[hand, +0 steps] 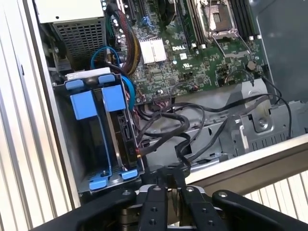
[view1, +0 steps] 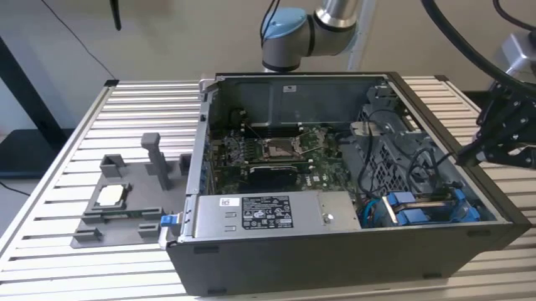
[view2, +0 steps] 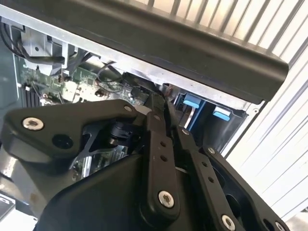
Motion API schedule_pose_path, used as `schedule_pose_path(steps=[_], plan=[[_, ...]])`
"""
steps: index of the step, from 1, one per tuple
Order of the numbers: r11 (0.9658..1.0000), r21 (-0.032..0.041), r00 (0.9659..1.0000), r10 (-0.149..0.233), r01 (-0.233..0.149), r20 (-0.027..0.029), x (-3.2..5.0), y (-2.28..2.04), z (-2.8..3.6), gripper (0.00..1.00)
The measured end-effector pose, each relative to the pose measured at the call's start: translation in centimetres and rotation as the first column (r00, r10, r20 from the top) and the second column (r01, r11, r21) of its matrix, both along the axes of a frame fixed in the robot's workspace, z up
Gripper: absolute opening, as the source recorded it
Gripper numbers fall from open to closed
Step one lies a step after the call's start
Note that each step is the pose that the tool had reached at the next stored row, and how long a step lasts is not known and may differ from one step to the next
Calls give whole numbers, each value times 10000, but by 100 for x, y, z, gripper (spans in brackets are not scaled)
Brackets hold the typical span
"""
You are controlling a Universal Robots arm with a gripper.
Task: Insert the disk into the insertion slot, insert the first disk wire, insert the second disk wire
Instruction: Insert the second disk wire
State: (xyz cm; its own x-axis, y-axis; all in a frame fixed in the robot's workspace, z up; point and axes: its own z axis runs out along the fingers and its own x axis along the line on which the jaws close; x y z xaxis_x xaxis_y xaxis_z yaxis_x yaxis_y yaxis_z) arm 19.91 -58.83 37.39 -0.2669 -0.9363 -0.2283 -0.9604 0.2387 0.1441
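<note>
The disk [hand: 124, 139] sits on edge in the insertion slot [hand: 65, 149], a grey metal bay with blue fittings in a corner of the open computer case. Blue carrier tabs [hand: 113, 98] stick out of the slot. In the exterior view the slot [view1: 427, 210] is at the case's front right. My gripper [view1: 466, 155] hangs over the case's right wall, just above the bay. Its fingers [hand: 153, 192] are closed together. A black disk wire [hand: 180, 144] runs from the cable bundle beside the disk up into the fingertips [view2: 155, 103] and looks pulled taut [view1: 444, 169].
The grey power-supply box [view1: 268, 216] fills the case's front. Behind it lies the motherboard [view1: 280, 153]. A blue cable [hand: 129, 86] loops near the bay. More black cables [hand: 226, 108] cross the case floor. A grey fixture plate [view1: 117, 210] stands on the slatted table at the exterior view's left.
</note>
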Motion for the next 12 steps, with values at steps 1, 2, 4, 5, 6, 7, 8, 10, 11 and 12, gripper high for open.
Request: schedule_pose_path(steps=[1,2,4,5,6,7,8,10,11,12], plan=[[10000,1,10000,0,0,0,-12,0,7,16],[10000,2,10000,1,-1,-1,-25,0,15,16],[10000,1,10000,0,0,-1,-58,0,27,16],[10000,1,10000,0,0,-1,-81,0,34,16],[10000,0,10000,1,-1,0,-107,0,44,16],[10000,-1,10000,0,0,1,-133,1,59,16],[10000,-1,10000,1,-1,3,-155,5,76,16],[10000,2,10000,1,-1,4,-189,21,113,16],[10000,2,10000,1,-1,4,-205,33,128,16],[10000,-1,10000,0,0,4,-223,49,140,16]])
